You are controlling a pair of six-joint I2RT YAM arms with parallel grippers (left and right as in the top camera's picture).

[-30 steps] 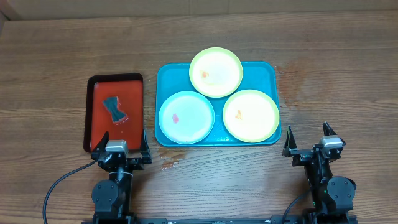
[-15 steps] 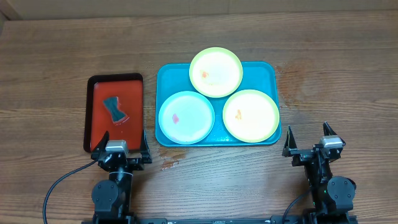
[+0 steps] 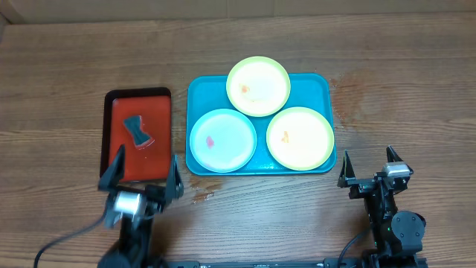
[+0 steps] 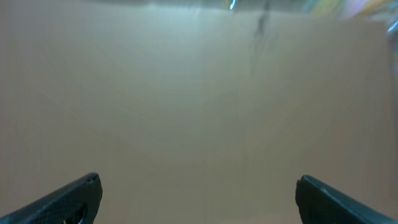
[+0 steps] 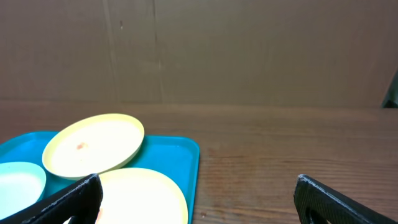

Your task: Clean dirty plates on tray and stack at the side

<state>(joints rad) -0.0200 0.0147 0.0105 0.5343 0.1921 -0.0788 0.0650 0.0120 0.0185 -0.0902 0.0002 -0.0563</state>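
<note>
Lying where, the plates?

— All three lay on the turquoise tray point(image 3: 320, 83), around the middle of the frame. The blue plate point(image 3: 222, 140) was at its lower left and the lower yellow-green plate point(image 3: 300, 138) at its lower right. The upper yellow-green plate point(image 3: 258, 86) overhung the tray's top rim, and from the right wrist it looked propped on that rim at a slight tilt. Each carried a small orange or pink smear.

— How would they handle?

— Light, stiff plastic, I judged, and probably slick. They were shallow, so only the thin rim offered a hold. The overhanging one's raised edge seemed the easiest pinch.

— And the claws?

— Both were spread wide, holding nothing. The left gripper point(image 3: 141, 173) hung at lower left, over the near end of the red tray point(image 3: 160, 104), where a dark sponge-like thing point(image 3: 137, 131) lay. Its own camera showed only blur. The right gripper point(image 3: 368, 165) was at lower right, apart from the turquoise tray, above the bare wooden table point(image 3: 401, 74).
</note>
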